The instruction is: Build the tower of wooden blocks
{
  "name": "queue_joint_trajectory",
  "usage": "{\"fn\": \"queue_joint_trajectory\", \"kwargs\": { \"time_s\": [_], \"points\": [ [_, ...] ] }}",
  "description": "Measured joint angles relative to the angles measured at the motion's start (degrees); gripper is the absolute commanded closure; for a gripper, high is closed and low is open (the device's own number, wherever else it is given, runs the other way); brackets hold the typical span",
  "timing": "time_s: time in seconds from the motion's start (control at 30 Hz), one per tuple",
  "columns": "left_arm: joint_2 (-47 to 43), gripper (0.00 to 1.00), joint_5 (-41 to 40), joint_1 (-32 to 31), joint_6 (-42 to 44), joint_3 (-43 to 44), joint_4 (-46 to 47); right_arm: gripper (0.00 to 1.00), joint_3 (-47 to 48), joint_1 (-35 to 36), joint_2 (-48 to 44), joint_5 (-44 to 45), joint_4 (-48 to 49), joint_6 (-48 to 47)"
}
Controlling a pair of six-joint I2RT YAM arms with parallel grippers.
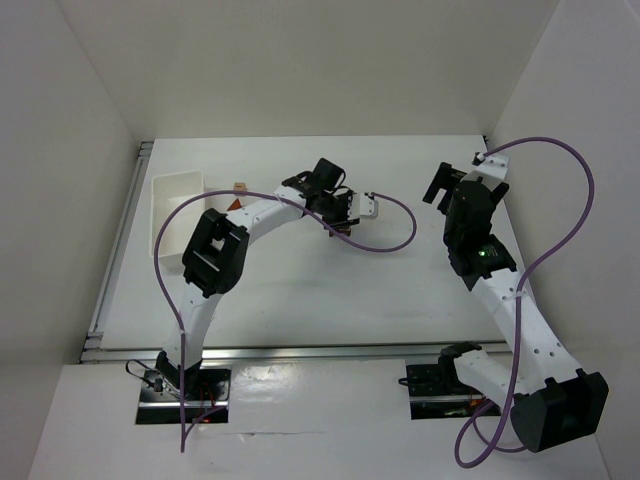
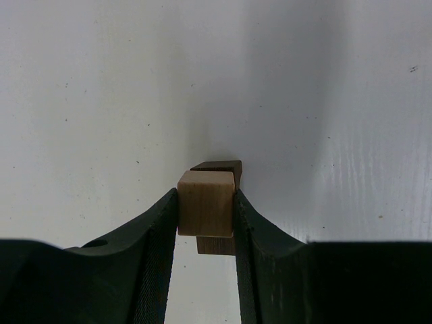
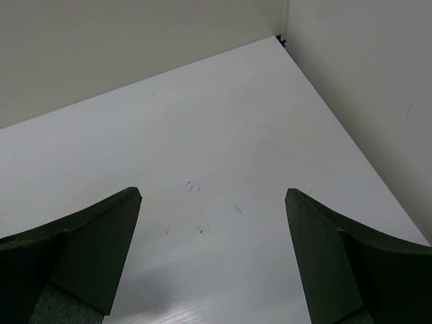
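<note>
A white table point(image 1: 300, 290) is seen, with a tray point(image 1: 178, 195) at the upper left of the top view. The right gripper point(image 3: 212, 196) is held spread wide above the table. The left gripper point(image 2: 206, 196) is pinched on a tan cube point(image 2: 206, 206) at frame centre, over a dark arch point(image 2: 219, 166); whether these touch cannot be told

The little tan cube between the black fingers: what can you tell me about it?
The tan cube is a block of pale, smooth wood with crisp edges, one square face toward the left wrist camera. The left gripper clamps its left and right sides between black fingers, holding it level above the white table. A dark brown block peeks out above and below it; whether they touch cannot be told.
</note>
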Motion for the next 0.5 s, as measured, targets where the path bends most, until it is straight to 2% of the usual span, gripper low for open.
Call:
{"fn": "queue_joint_trajectory", "kwargs": {
  "time_s": [0.03, 0.17, 0.2, 0.33, 0.37, 0.5],
  "points": [
    [0.00, 0.63, 0.00, 0.00, 0.00, -0.02, 0.02, 0.04, 0.00, 0.00, 0.00, -0.07, 0.02, -0.13],
    [0.00, 0.62, 0.00, 0.00, 0.02, -0.09, 0.04, 0.04, 0.00, 0.00, 0.00, -0.35, 0.02, -0.35],
    [0.00, 0.57, 0.02, 0.00, 0.04, -0.09, 0.07, 0.04, 0.00, 0.00, 0.00, -0.39, 0.02, -0.39],
    [0.00, 0.48, -0.04, 0.00, -0.02, -0.11, 0.02, 0.04, 0.00, 0.00, 0.00, -0.42, 0.07, -0.57],
    [0.00, 0.43, -0.11, 0.00, -0.07, -0.11, 0.02, 0.04, 0.00, 0.00, 0.00, -0.44, 0.09, -0.57],
    [0.00, 0.37, -0.26, 0.00, -1.01, -0.15, 0.00, 0.04, -0.15, 0.00, -0.04, -0.72, 0.37, -0.59]
  ]
}}
